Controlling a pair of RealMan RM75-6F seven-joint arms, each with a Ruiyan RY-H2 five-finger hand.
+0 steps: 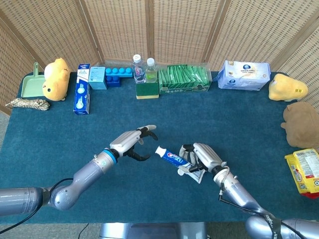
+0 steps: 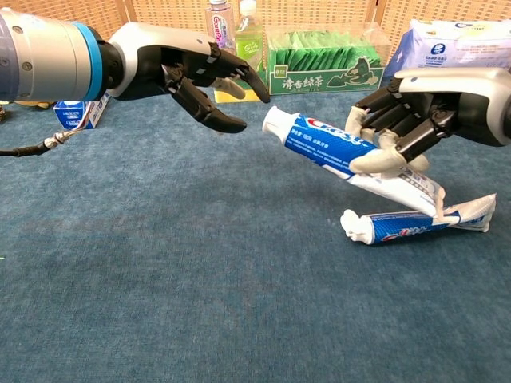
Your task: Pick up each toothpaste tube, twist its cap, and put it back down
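Observation:
My right hand holds a blue-and-white toothpaste tube off the table, its white cap pointing left. My left hand is open just left of that cap, fingers spread, fingertips a short way from it and not touching. A second toothpaste tube lies flat on the blue cloth below the held one, mostly hidden by it in the head view.
Along the table's back edge stand a toothpaste box, blue blocks, two bottles, a sponge, a green packet box and a tissue pack. Plush toys sit at both ends. A snack bag lies at right.

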